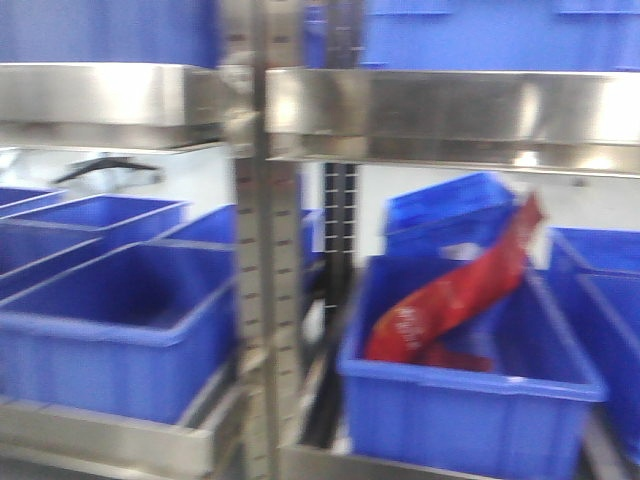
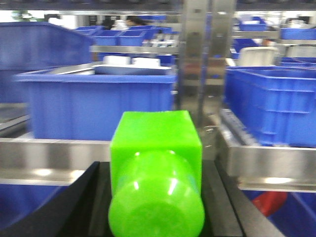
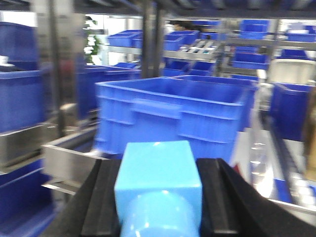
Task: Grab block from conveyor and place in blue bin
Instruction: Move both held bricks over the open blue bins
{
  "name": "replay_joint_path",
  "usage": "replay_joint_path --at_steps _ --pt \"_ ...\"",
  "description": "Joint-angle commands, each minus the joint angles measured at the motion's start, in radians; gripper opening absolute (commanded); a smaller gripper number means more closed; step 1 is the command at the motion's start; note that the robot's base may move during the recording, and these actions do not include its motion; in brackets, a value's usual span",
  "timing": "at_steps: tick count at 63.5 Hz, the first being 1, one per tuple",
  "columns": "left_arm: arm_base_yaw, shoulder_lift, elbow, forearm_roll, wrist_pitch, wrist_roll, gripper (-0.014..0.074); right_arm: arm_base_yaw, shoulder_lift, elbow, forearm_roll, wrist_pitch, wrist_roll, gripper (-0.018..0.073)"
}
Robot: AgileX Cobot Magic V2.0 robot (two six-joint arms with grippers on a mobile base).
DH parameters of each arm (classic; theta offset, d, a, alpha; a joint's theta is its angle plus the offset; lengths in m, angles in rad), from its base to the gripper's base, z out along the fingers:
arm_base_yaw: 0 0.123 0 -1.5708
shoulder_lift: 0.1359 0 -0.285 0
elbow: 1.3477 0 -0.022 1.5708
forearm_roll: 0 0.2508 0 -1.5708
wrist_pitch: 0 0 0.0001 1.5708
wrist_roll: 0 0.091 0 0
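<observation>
An upright post (image 1: 262, 250) stands dead centre. Left of it, the left bin (image 1: 120, 340) sits on the lower shelf (image 1: 110, 432). Right of it is the right bin (image 1: 470, 400), with a packet (image 1: 460, 300) inside leaning over its back rim. The upper shelf (image 1: 450, 110) carries more bins (image 1: 480, 35). The left hand (image 2: 155, 190) clasps a block (image 2: 155, 143), bin ahead (image 2: 98, 103). The right hand (image 3: 158, 197) clasps another block (image 3: 158, 168), bin beyond (image 3: 173, 113).
</observation>
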State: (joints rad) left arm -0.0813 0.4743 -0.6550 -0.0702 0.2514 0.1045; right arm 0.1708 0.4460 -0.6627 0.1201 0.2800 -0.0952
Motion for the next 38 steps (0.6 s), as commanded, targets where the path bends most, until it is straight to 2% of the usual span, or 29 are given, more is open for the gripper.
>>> replay_joint_path --at_steps 1,38 --pt "-0.006 -0.003 0.002 -0.006 -0.016 -0.001 -0.0111 0.002 -0.001 0.001 -0.005 -0.017 -0.004 -0.0167" --pt "-0.006 -0.003 0.002 -0.006 -0.016 -0.001 -0.0111 0.002 -0.001 0.001 -0.005 -0.017 -0.004 -0.0167"
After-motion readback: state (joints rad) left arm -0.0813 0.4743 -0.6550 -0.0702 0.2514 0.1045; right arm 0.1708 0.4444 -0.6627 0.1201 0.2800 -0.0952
